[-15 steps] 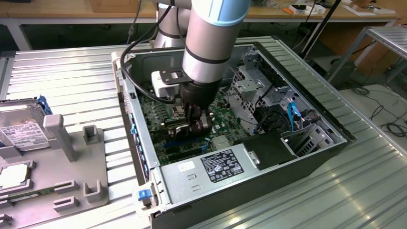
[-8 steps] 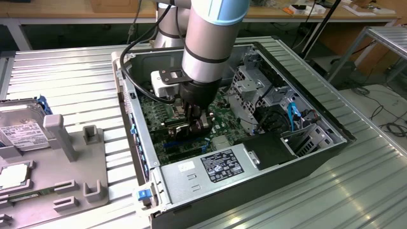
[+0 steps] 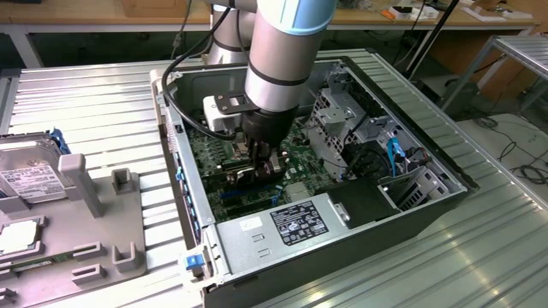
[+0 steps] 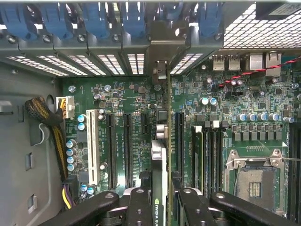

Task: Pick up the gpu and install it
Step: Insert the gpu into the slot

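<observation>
my jaws opening around the gpu, edge-on at frame centre over the motherboard slots, inside the pc case. i'd say keep card vertical, bracket lined w/ rear opening, press straight down evenly.

So there's an open black PC case lying on its side on a ribbed metal desk, green motherboard facing up. The silver power supply with its black label sits at the near end of the case. Inside there's an empty CPU socket, a white slot and a sleeved cable bundle. Off to the exterior view's left, a gray holder rack carries a hard drive.
</observation>
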`<state>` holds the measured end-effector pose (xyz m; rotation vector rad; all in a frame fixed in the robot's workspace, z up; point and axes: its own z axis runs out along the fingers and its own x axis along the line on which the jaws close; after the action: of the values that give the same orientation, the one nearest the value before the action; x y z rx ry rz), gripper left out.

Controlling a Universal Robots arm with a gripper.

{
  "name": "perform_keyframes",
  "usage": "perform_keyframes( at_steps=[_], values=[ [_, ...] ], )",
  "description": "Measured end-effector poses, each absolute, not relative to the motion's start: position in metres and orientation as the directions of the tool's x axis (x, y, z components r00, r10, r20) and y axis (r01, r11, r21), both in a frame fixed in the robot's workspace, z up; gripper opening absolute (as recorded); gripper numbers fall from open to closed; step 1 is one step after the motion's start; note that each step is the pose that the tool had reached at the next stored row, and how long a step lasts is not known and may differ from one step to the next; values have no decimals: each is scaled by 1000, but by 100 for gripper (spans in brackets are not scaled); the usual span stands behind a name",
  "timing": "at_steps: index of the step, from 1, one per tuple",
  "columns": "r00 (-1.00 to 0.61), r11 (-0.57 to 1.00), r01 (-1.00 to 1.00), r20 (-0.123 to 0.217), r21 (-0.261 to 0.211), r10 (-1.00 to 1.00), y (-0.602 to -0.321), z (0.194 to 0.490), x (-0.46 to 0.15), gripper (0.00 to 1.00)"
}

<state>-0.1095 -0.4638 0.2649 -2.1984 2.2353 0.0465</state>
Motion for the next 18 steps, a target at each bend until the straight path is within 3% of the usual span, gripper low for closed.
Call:
perform_keyframes(
  at_steps=[18],
  values=[
    [-18, 18, -1000, -24, 16, -1000, -464, 268, -110, 27]
  ],
)
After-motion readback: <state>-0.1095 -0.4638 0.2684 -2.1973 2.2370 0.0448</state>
